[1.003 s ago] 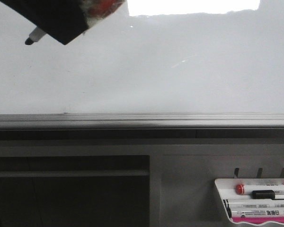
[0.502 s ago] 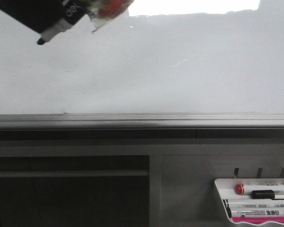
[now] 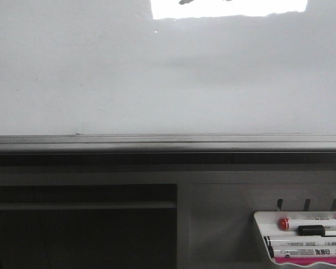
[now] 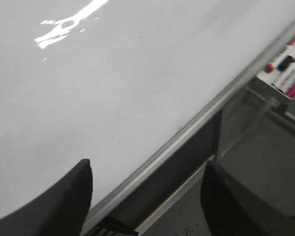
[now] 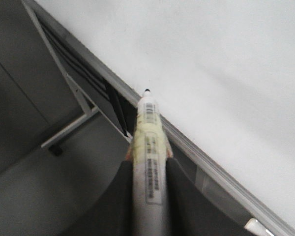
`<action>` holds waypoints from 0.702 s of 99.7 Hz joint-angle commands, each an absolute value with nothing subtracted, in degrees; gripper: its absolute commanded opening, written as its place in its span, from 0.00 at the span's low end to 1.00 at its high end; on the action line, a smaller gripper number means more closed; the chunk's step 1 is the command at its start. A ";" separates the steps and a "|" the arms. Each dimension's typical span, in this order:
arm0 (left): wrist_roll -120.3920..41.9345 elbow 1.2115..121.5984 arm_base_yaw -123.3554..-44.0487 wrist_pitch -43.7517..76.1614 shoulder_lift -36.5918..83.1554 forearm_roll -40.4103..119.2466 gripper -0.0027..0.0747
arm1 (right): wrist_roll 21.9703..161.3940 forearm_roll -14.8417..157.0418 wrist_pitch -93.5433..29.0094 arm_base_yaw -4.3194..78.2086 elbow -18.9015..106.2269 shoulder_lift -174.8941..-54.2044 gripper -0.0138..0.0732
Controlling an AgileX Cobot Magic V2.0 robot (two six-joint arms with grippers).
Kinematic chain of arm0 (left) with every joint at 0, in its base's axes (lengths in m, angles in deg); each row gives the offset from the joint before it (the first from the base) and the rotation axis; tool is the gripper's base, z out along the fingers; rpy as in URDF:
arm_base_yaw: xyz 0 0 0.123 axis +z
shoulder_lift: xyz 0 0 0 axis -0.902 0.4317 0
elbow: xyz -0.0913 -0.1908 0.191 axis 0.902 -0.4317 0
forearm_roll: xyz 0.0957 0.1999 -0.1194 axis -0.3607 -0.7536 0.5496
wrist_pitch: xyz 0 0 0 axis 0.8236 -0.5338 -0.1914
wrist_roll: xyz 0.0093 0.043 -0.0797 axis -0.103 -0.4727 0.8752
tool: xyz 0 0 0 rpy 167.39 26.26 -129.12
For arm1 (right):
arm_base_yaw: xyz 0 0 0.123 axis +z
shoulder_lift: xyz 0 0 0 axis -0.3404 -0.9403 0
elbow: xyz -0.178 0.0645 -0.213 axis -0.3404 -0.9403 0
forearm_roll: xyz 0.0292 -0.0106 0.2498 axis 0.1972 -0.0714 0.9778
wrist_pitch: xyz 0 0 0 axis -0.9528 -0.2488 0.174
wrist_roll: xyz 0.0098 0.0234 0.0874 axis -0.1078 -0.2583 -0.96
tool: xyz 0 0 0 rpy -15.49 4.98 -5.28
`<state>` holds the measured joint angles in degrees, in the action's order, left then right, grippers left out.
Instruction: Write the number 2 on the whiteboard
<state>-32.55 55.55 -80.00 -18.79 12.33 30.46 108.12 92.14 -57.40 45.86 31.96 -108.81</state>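
The whiteboard (image 3: 157,78) fills the upper part of the front view, glossy and pale, its long axis running side to side, with a grey rail (image 3: 168,141) along its lower edge. No drawn line shows on it in any view, so the number 2 is not on the board. A bright glare patch (image 3: 229,8) sits at the board's top edge.

Neither arm appears in the front view. In the right wrist view the right gripper (image 5: 147,169) is clamped on a marker (image 5: 148,147), fingers pressed against both sides of its white barrel. The marker's long axis runs straight out from the fingers, its black tip (image 5: 147,90) pointing toward the rail and the board beyond; whether the tip touches anything cannot be told.

In the left wrist view the left gripper (image 4: 146,196) has its fingers (image 4: 73,196) spread wide apart, holding nothing, with the board and rail seen between them.

Below the board at the right hangs a small white tray (image 3: 263,224) holding several markers (image 3: 308,241) lying side to side.
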 commanded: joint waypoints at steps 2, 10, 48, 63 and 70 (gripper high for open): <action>-29.03 54.30 -76.04 -11.37 10.73 34.11 0.61 | 107.68 95.99 -48.65 45.47 29.03 -106.00 0.07; -29.02 53.47 -73.09 -9.66 10.76 35.98 0.61 | 107.68 97.31 -47.36 45.47 28.25 -106.70 0.07; -29.02 53.37 -70.26 -6.94 10.76 38.86 0.61 | 111.17 96.79 -46.82 50.65 39.59 -122.23 0.07; -29.02 53.37 -70.26 -6.81 10.76 38.86 0.61 | 111.17 96.31 -46.95 50.93 45.31 -127.94 0.07; -29.02 53.37 -70.26 -6.79 10.76 38.86 0.61 | 111.17 96.31 -47.22 50.93 47.21 -129.80 0.07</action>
<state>-29.65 51.90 -70.36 -10.72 11.13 37.09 110.52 95.48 -49.80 50.87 43.20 -129.07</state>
